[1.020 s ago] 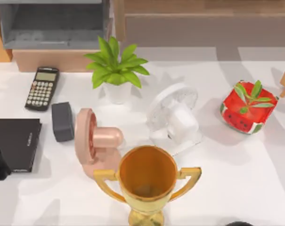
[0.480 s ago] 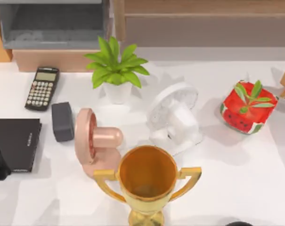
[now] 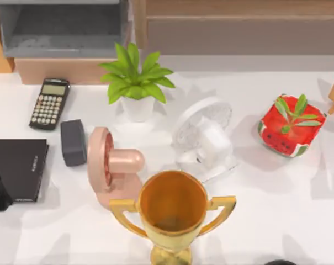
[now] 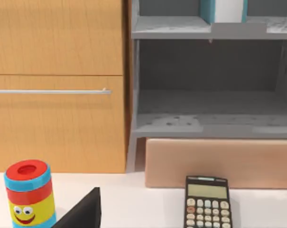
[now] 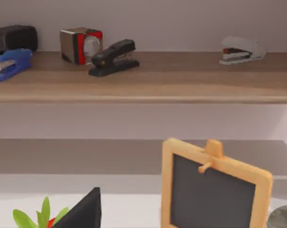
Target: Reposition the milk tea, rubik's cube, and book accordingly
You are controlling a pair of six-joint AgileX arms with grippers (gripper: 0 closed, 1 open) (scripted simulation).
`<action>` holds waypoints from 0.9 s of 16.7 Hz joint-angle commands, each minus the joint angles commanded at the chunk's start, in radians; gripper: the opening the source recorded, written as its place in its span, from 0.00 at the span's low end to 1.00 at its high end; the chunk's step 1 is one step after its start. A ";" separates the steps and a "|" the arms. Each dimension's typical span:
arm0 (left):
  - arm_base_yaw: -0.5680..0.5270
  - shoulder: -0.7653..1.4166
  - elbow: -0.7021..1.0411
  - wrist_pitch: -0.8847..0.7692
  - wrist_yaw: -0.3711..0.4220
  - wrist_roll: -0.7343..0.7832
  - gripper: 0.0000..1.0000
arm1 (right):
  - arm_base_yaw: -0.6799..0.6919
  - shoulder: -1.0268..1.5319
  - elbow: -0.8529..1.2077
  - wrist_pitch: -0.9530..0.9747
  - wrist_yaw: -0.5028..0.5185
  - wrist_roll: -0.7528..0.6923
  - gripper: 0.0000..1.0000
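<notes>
— At the far left of the table, which task item can be located?

— One candidate. The top view shows a flat black book with white lettering lying at the far left of the table. Its left side is out of view, so treat the identification as probable. The milk tea and the rubik's cube cannot be picked out.

— Where are the grippers, and how do their jaws stand?

— The left gripper (image 4: 81, 213) is low at the table's left side, facing the shelf. The right gripper (image 5: 81, 211) is at the right, facing the small wood-framed blackboard (image 5: 214, 190). How the jaws stand cannot be told on either. Neither appears to hold anything.

— What is the step in hand?

— By judgement, the approach: no task item has been grasped yet.

— How should the approach be made?

— Raise the left gripper before advancing, so that it stays clear of the black keypad calculator (image 3: 49, 103) and comes over the flat black slab with white lettering (image 3: 20, 168); the slab is the target. Approach the book squarely where it lies flat on the table. Lift straight up, because the calculator and a neighbouring dark grey item are near.

— What does the book look like?

— Black cover with white lettering, rigid, likely heavy.
</notes>
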 joint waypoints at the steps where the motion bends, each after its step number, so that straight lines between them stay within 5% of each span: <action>1: 0.000 0.000 0.000 0.000 0.000 0.000 1.00 | -0.011 -0.048 -0.047 -0.002 -0.011 0.000 1.00; 15: -0.021 0.157 0.130 0.070 -0.012 0.004 1.00 | -0.032 -0.135 -0.132 -0.006 -0.033 -0.001 1.00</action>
